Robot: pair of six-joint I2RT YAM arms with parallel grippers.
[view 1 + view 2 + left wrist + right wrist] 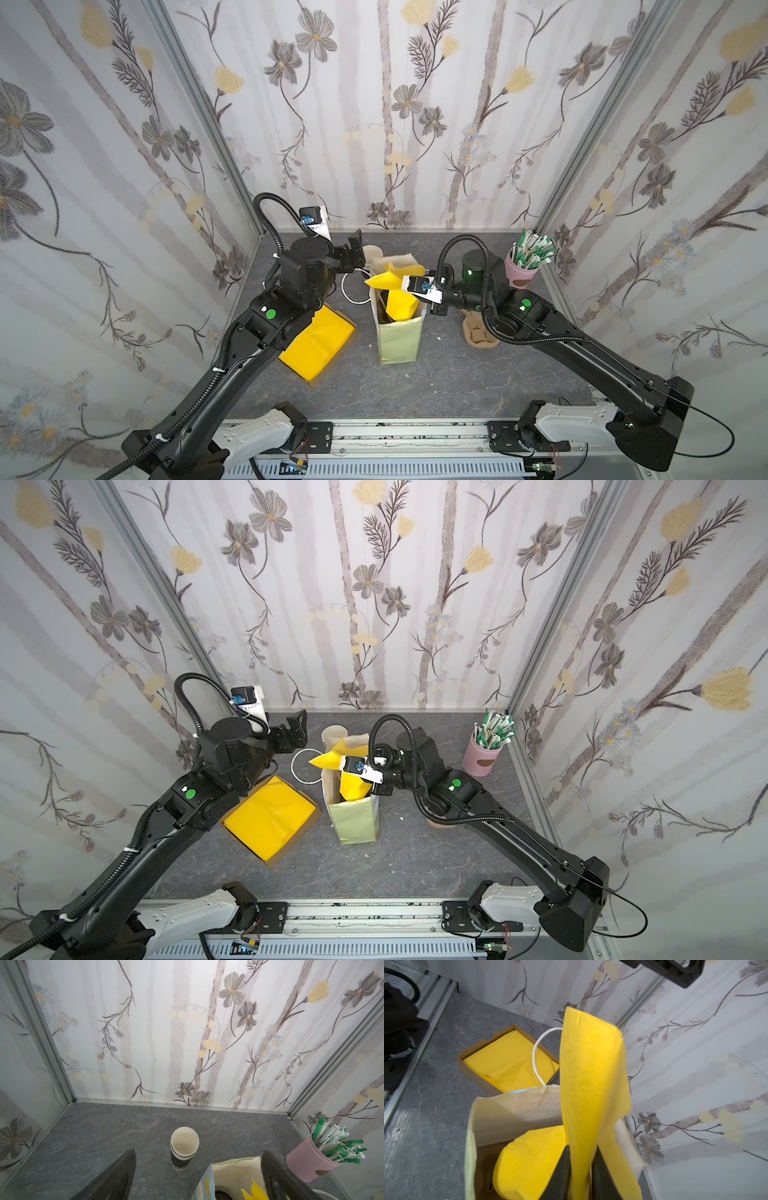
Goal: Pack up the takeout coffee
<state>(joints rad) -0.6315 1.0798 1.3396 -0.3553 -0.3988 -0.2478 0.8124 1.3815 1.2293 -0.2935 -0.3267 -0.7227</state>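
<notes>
A pale green bag (399,336) stands open at mid-frame in both top views, its white handle (353,291) drooping to the left. Left of it lies a flat box (318,349) lined with yellow tissue, partly under the left forearm. Just behind the bag is a stack of cups (184,1151) without lids. A pink pot (521,270) at the far right corner holds green-and-white packets. A tan tray (478,332) lies on the table under the right arm.

A yellow sheet (591,1076) rises out of the bag's mouth and folds over inside it, covering most of the interior.

The left arm is bent at the elbow. The left gripper (353,251) is held above the table to the upper left of the bag, near the stack, spread wide with nothing in it. The right arm reaches in from the right with its wrist over the bag's mouth, and the right gripper (581,1148) points mostly sideways to the left. Its jaws stand close on either side of the sheet. Whether they pinch it or are letting go cannot be told.

The coffee (221,1195) sits low in the bag. Only a dark round top shows in the left wrist view. Tissue and the bag wall hide the cup's side and lettering.
</notes>
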